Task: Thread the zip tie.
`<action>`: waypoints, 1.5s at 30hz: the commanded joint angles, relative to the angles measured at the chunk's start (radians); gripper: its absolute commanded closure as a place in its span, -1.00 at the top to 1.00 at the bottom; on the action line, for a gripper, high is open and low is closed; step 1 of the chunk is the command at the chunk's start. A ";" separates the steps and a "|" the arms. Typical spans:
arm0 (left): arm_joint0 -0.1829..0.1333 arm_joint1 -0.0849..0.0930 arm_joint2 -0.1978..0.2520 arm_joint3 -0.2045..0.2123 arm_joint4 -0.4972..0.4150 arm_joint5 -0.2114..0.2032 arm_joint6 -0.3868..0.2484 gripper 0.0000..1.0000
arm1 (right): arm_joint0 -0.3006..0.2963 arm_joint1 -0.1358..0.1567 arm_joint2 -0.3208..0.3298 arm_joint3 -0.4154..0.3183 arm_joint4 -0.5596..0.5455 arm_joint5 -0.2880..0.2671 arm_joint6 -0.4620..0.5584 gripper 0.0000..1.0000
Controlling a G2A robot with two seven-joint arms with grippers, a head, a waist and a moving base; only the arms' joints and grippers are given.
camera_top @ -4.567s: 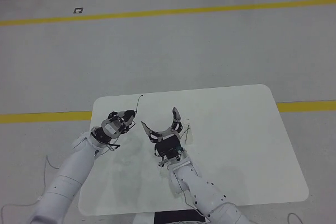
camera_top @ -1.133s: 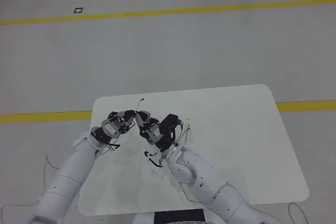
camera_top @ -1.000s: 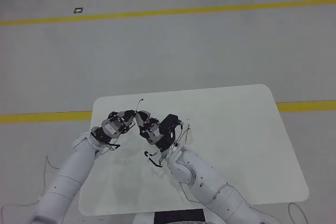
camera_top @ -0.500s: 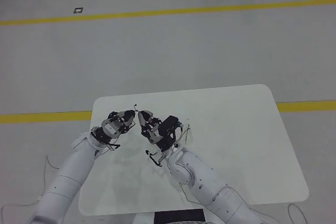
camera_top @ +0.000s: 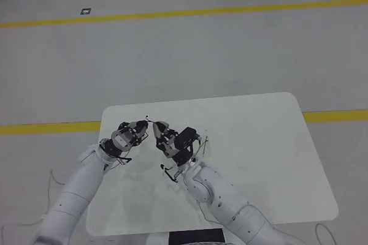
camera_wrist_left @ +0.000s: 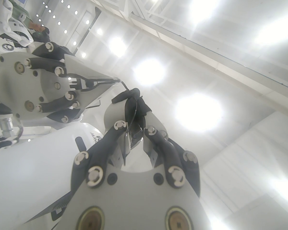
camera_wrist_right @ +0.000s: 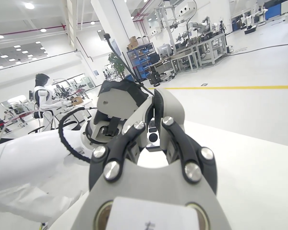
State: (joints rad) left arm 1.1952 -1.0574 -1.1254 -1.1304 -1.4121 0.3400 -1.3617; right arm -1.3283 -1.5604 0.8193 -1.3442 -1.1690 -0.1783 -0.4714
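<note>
So the left gripper (camera_wrist_left: 134,95) is pinched right down on the zip tie (camera_wrist_right: 107,36), with the thin black strap running back between its fingers. The right gripper (camera_wrist_right: 151,94) sits just beside it, tip to tip. It's clamped down too, on the same tie as far as I can tell. A short kinked bit bridges the two tips, and the blocky end pokes out past the left one. Both hang over the left part of the white table (camera_top: 264,135). Further out there's grey floor with a yellow line (camera_top: 233,11).
</note>
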 commanded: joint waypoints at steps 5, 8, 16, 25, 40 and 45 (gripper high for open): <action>0.000 0.000 0.000 0.000 0.000 0.000 0.000 -1.00 | -0.004 0.000 0.004 0.006 -0.002 0.002 -0.003 -1.00; 0.000 0.000 0.000 0.000 0.000 0.000 0.000 -1.00 | -0.004 -0.001 0.004 0.011 -0.001 0.003 -0.003 -1.00; 0.000 0.000 0.000 0.000 0.000 0.000 0.000 -1.00 | -0.003 -0.004 0.003 0.023 0.000 0.005 -0.009 -1.00; 0.000 0.000 0.000 0.000 0.000 0.000 0.000 -1.00 | -0.003 -0.006 0.005 0.037 -0.003 0.009 -0.017 -1.00; 0.000 0.000 0.000 0.000 0.000 0.000 0.000 -1.00 | -0.014 -0.005 0.013 0.026 -0.017 0.010 -0.038 -1.00; 0.000 0.000 0.000 0.000 0.000 0.000 0.000 -1.00 | -0.019 -0.004 0.011 0.019 -0.031 0.011 -0.039 -1.00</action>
State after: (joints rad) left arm 1.1952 -1.0574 -1.1254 -1.1304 -1.4121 0.3400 -1.3617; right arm -1.3461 -1.5646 0.8307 -1.3240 -1.1979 -0.1687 -0.5099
